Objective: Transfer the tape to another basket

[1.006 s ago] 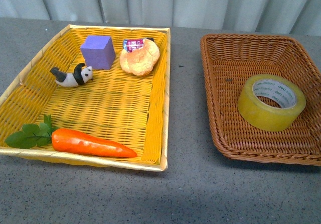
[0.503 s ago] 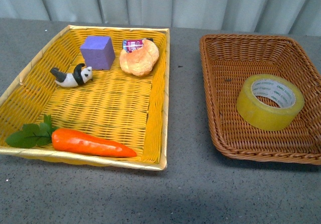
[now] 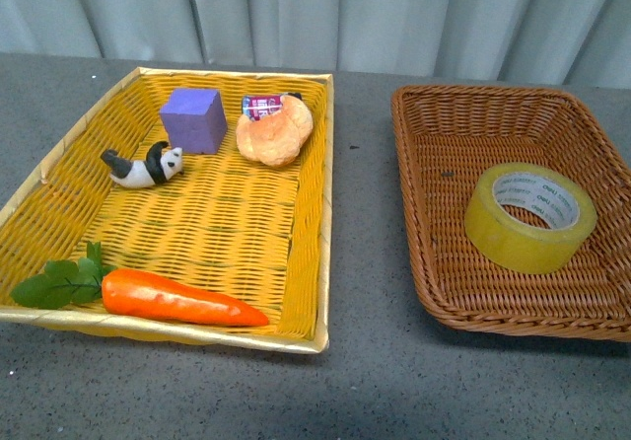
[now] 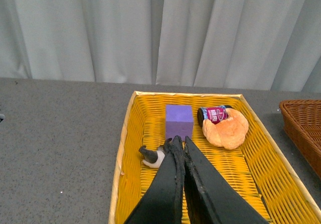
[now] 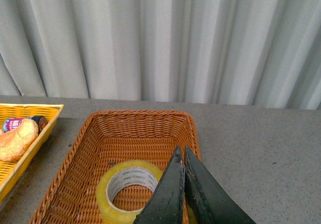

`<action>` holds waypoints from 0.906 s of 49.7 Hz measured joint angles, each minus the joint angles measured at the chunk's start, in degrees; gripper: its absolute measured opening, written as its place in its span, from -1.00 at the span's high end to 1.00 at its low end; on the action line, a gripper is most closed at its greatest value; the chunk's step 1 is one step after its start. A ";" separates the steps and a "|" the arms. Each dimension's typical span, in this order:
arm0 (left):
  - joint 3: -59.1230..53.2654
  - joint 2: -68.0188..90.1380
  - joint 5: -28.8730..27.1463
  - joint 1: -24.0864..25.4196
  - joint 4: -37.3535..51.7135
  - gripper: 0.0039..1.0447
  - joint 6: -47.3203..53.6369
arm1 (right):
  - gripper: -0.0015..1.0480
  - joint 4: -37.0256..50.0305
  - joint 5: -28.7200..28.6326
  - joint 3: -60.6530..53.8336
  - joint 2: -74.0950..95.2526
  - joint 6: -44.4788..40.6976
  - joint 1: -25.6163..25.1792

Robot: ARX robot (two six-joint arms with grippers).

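- Since a second ago both baskets have slid slightly lower in the front view, while every item keeps its place inside them; the camera's aim seems to have shifted, not the objects.
- Lying tilted on the floor of the dark brown rectangular woven wicker basket [image 3: 434, 144] is the wide roll of translucent yellowish packing tape [image 3: 530, 217], its white printed core facing up, towards the basket's right side.
- Beside it on the grey table [image 3: 365, 361], the bright yellow woven basket with a gold rim [image 3: 320, 213] holds a purple cube [image 3: 193, 119], a tan bread roll [image 3: 275, 129] with a small printed can [image 3: 259, 104] just behind it, a black-and-white panda figure [image 3: 144, 167], and an orange carrot with green leaves [image 3: 177, 297] along its near wall.
- Left gripper [image 4: 179, 142], above the yellow basket: its dark fingers pressed together, empty.
- Right gripper [image 5: 181, 151], above the brown basket: likewise clenched, holding nothing, apart from the tape.
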 joint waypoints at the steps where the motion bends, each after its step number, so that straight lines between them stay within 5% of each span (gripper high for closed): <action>1: -0.22 -0.94 0.00 0.00 -0.85 0.93 0.02 | 0.98 -0.74 0.00 -0.22 -0.94 0.00 0.00; 32: -2.34 -27.02 0.00 0.00 -23.28 0.93 0.00 | 0.98 -23.04 0.00 -2.82 -26.77 0.11 0.00; 33: -2.36 -35.39 0.00 0.00 -31.19 0.93 0.02 | 0.98 -30.84 0.00 -2.82 -35.01 0.11 0.00; 45: -2.36 -40.41 0.00 0.00 -36.11 0.93 0.02 | 0.98 -35.67 0.00 -2.82 -39.93 0.11 0.00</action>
